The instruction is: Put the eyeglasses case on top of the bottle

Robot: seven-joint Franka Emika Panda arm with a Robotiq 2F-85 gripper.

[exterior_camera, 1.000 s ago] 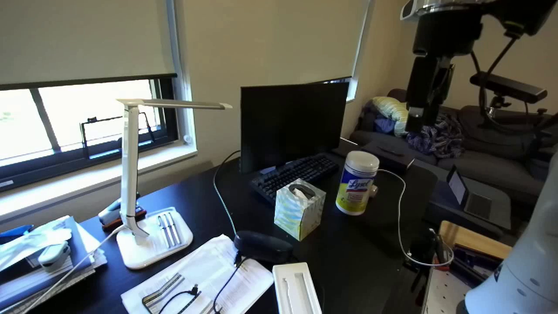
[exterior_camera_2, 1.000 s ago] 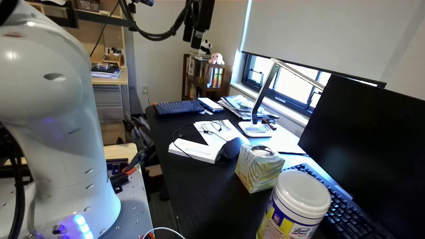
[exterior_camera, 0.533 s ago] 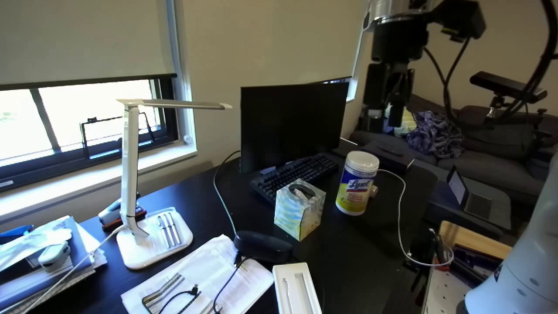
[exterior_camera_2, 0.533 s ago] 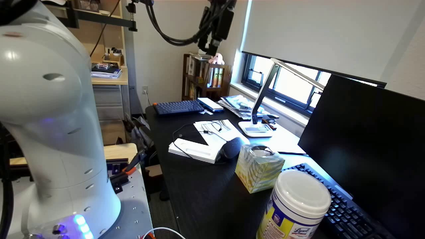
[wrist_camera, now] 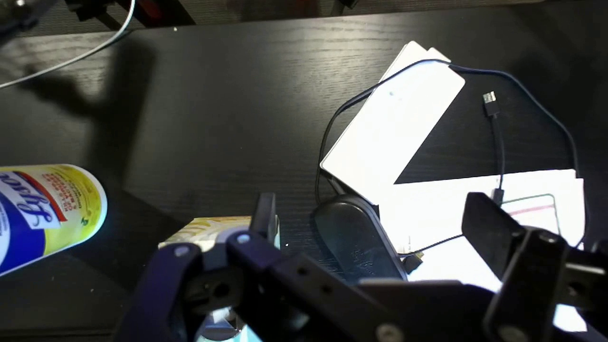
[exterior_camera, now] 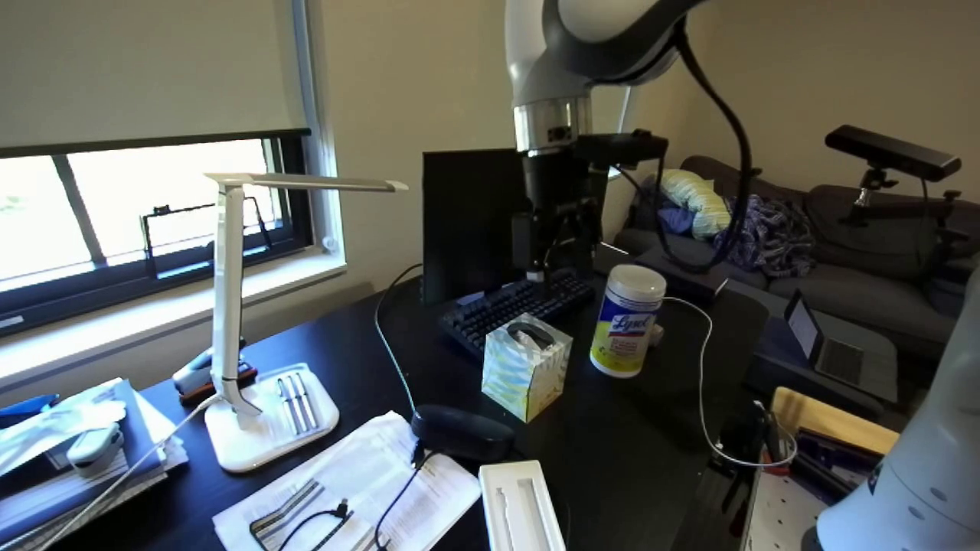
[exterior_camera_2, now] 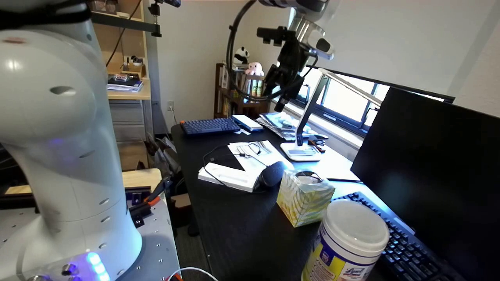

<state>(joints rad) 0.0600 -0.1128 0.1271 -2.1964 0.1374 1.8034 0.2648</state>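
Lying nearest me, white tray [exterior_camera: 517, 506]: shallow, with moulded hollows, set on the desk [exterior_camera: 620, 451]; spare packaging put aside, I'd guess. A dark cable [wrist_camera: 484, 72] loops across it.

Papers [exterior_camera: 367, 451]: flat beside the tray, likely left by whoever works here.

Eyeglasses case [exterior_camera: 463, 433]: dark and rounded, on the desk by the papers' edge, near the tray; whether it touches either I can't tell. Not yet picked up. That cable runs out of sight beside it, so a careless grab might snag.

Tissue box [exterior_camera: 527, 375]: between the case and the Lysol bottle [exterior_camera: 626, 329], handy for a sitter; for the carry it looks an obstacle, so I'd lift the case well up first.

White cap [exterior_camera: 637, 283]: fitted on the upright bottle and facing the ceiling, which makes a perch of it. It looks narrower than the case is long, so centring should matter.

Gripper [wrist_camera: 373, 216]: over the desk, fingers spread wide and grasping nothing. It points downward, and in the wrist view the case shows in the gap between them; I take that stance as meant for straddling the case, so the pick-up is probably the step in hand.

Keyboard [exterior_camera: 494, 309]: tucked before the monitor [exterior_camera: 467, 229], as for a typist, off the straight run from case to bottle.
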